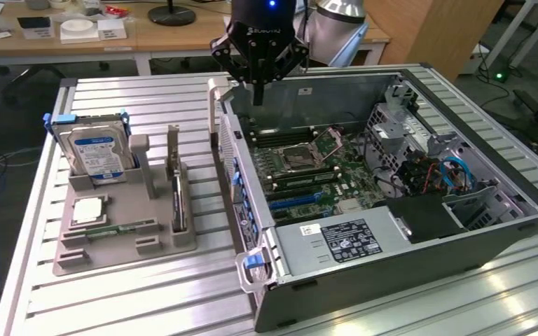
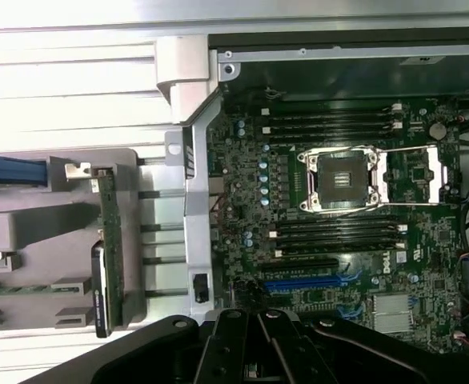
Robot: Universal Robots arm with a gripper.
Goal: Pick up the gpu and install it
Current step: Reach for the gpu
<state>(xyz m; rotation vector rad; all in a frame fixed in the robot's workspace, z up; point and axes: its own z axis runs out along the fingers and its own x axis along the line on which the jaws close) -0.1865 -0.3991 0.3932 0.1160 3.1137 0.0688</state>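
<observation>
Gpu (image 1: 177,199) upright in gray holder (image 1: 110,246), well apart from pincer (image 1: 258,98), pressed together, empty, over case (image 1: 419,259).

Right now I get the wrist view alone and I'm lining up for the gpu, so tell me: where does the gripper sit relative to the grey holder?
Observer: The gripper hangs shut and empty over the far corner of the open computer case, high up and well apart from the grey holder.
Operator: Is the gpu free from above?
Observer: Yes. The gpu stands upright in its slot, with its top edge bare and nothing over it.
Operator: Anything tall beside it?
Observer: A hard drive with a blue-white label stands upright in the holder, to the exterior view's left of the gpu, with a gap between them.
</observation>
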